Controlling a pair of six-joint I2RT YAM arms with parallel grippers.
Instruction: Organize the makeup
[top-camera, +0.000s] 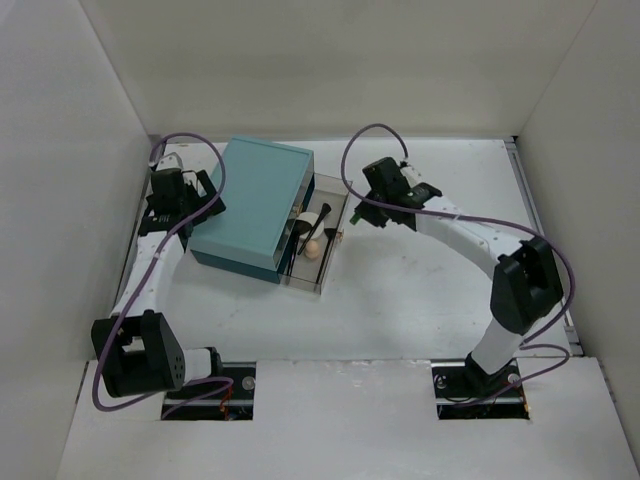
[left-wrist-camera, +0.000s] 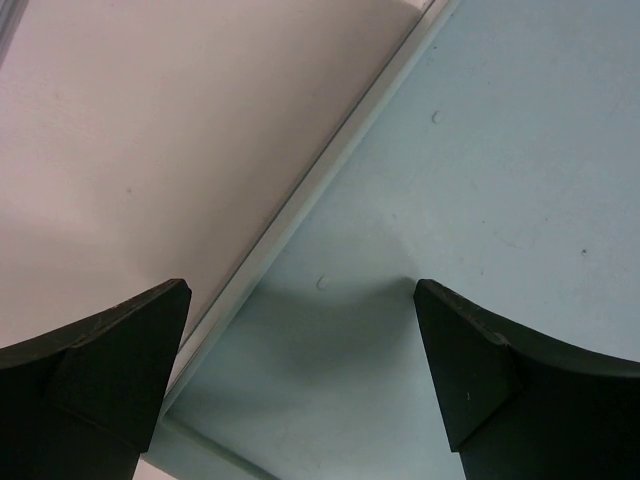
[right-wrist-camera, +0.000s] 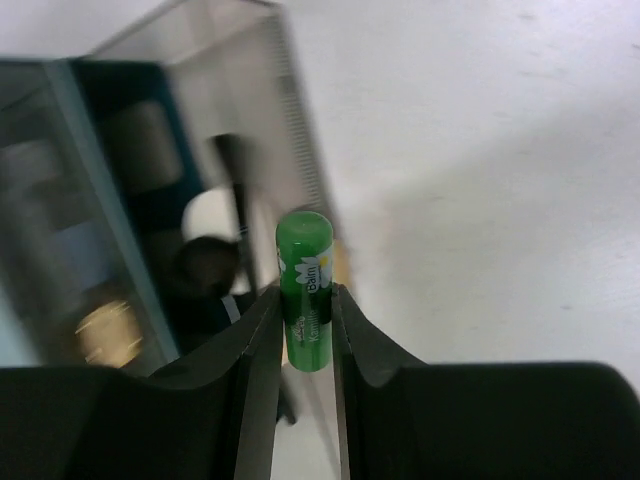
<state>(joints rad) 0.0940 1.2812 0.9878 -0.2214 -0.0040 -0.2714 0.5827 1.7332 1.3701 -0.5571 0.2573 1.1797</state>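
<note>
The right gripper (right-wrist-camera: 305, 305), centre-frame, is clenched on a green cylindrical lip-balm tube (right-wrist-camera: 305, 262) just right of the clear plastic drawer (top-camera: 337, 232) (1 peach sponge (top-camera: 313, 250) lies inside), likely to drop it in, while the left gripper (left-wrist-camera: 300, 300), spread and empty, faces the large teal box (top-camera: 252, 205), seemingly bracing it.

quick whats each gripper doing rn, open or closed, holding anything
Left gripper: open, holding nothing.
Right gripper: closed on a green lip balm stick.
</note>
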